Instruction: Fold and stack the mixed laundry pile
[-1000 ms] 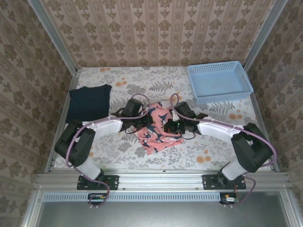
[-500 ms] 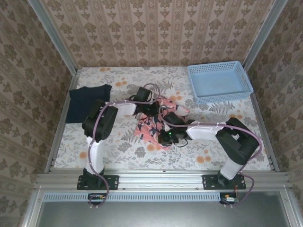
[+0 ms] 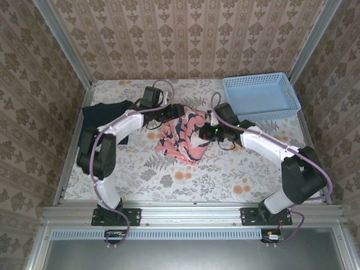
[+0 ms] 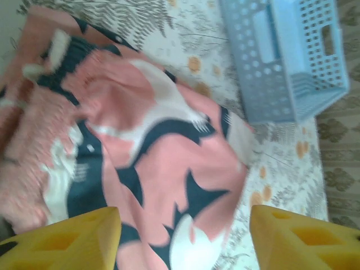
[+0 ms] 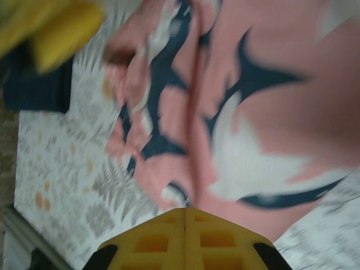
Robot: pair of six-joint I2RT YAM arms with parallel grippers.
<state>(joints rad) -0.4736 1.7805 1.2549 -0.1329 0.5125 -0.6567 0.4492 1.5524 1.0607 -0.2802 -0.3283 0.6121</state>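
Seen from the top camera, a table (image 3: 225, 169) covered in a pale floral print is walled in by patterned wallpaper. The pink garment (image 3: 183, 136), printed in navy and white, lies rumpled near the middle of the table. A dark navy T-shirt (image 3: 95, 126) lies flat at the garment's 9 o'clock, well apart from it by the left edge of the table, with the left arm crossing over its near corner. A light blue lattice basket (image 3: 261, 116) sits at the garment's 2 o'clock, in the far right corner.

The left gripper (image 3: 180, 111) hangs at the garment's 11 o'clock edge. In its wrist view, the left gripper (image 4: 185, 239) is released. Its two yellow fingertips (image 4: 73, 236) stand wide apart, with the pink cloth (image 4: 169, 157) spread below them and nothing between them. The basket (image 4: 281, 84) is at 1 o'clock.

The right gripper (image 3: 206, 134) meets the garment at its 3 o'clock edge. In its wrist view, the right gripper (image 5: 185, 225) is clenched, yellow fingers pressed together. They appear to pinch the edge of the pink fabric (image 5: 253, 112), and a crease runs from the tips toward 12 o'clock. The view is blurred. The T-shirt (image 5: 34, 87) shows at 9 o'clock.
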